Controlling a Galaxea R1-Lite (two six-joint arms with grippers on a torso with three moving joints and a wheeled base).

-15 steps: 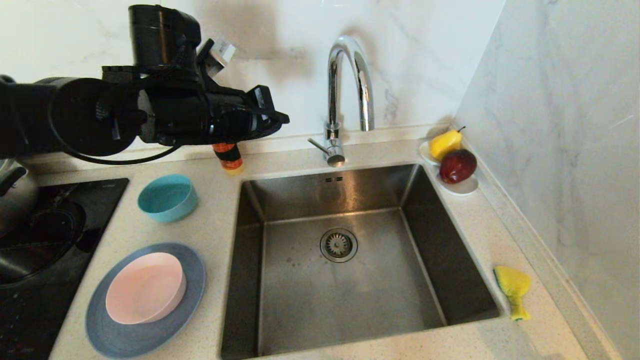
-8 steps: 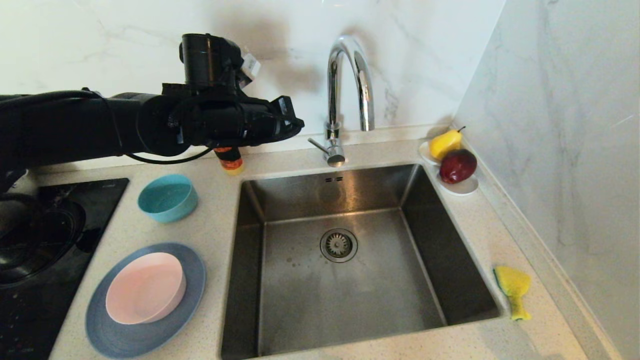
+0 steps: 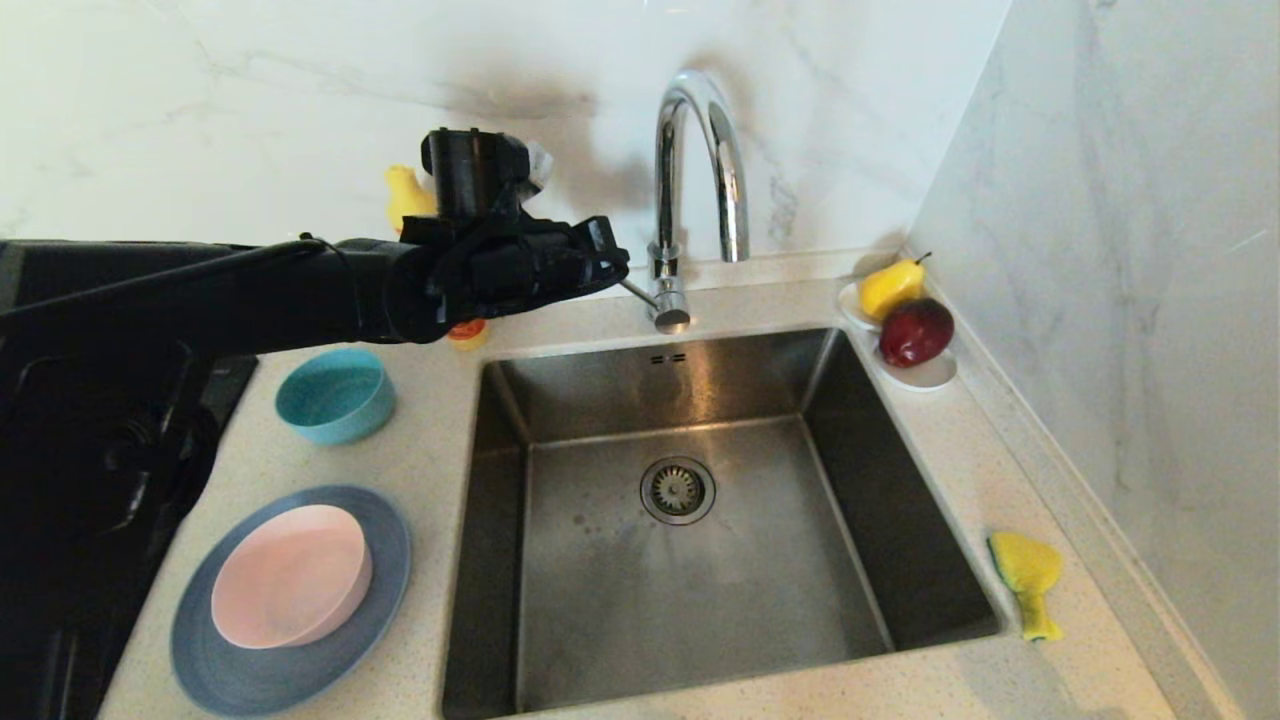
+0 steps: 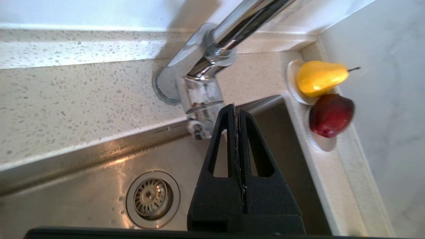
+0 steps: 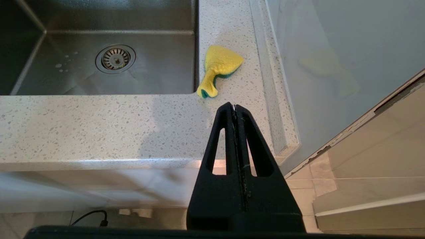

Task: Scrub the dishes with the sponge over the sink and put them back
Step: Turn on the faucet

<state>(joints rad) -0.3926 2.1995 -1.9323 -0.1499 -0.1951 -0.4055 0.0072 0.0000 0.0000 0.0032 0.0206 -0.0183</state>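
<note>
Sponge (image 3: 1025,580) on counter, far from left tool (image 3: 612,262).

Home kitchen: steel sink (image 3: 690,520), chrome tap (image 3: 690,180), hob (image 3: 215,385), marble walls (image 3: 1120,250).

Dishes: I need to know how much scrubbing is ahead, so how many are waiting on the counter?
3, all left of the sink: a teal bowl toward the back, and a pink bowl sitting on a slate-blue plate nearer the front. The arm may hide more.

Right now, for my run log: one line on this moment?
left gripper: shut, empty, beside tap lever | right gripper: shut, parked off counter | sponge: right of sink | dishes: untouched
</note>
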